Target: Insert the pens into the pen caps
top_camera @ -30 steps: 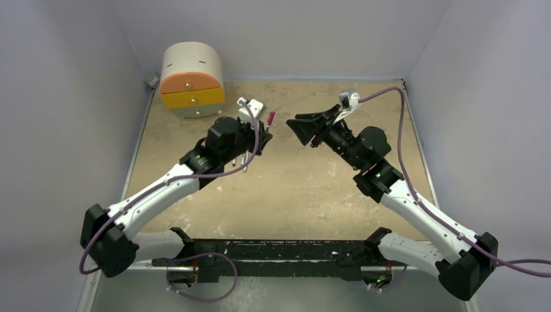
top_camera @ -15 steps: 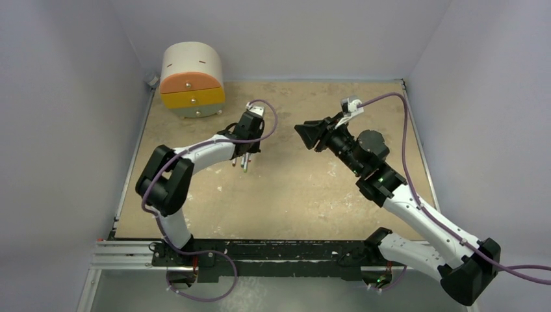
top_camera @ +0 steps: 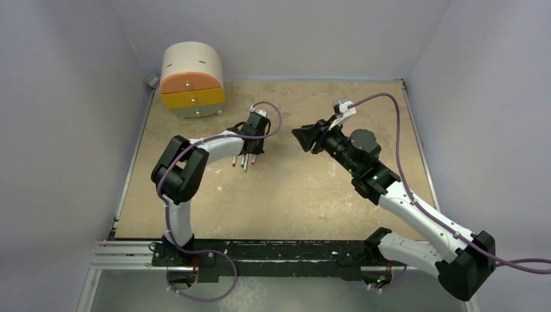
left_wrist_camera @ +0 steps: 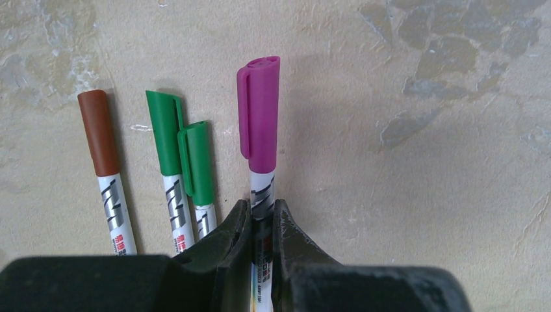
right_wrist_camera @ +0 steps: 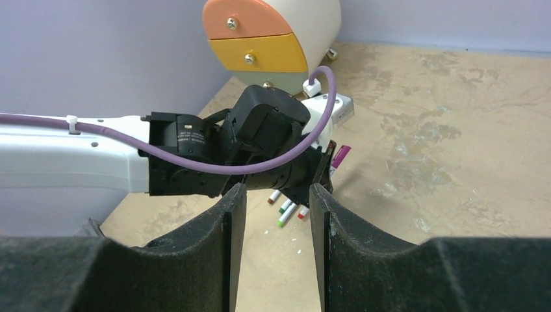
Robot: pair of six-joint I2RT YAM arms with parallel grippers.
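With the left tool (left_wrist_camera: 260,209), clamps the white barrel of the pink pen (left_wrist_camera: 262,188) just below its pink cap (left_wrist_camera: 258,107), tight on both sides. Points that pen away from the wrist, cap end forward, low over the desk (left_wrist_camera: 422,195); cannot tell whether the cap touches the surface. Just to the left, shows two green-capped pens (left_wrist_camera: 185,156) side by side and touching, then a brown-capped pen (left_wrist_camera: 107,175) a little apart, all flat on the desk with caps on. With the right tool (right_wrist_camera: 276,192), holds nothing: jaws apart, raised off the desk, aimed at the left arm (right_wrist_camera: 78,153). Farther back, shows a round drawer box (top_camera: 192,78) in the corner. Looks like the closing step: all four caps seated, last pen going down beside the rest. Next, calls for lowering until the pen lies flat, opening the tool gently so nothing rolls, then drawing straight back without knocking the green pair
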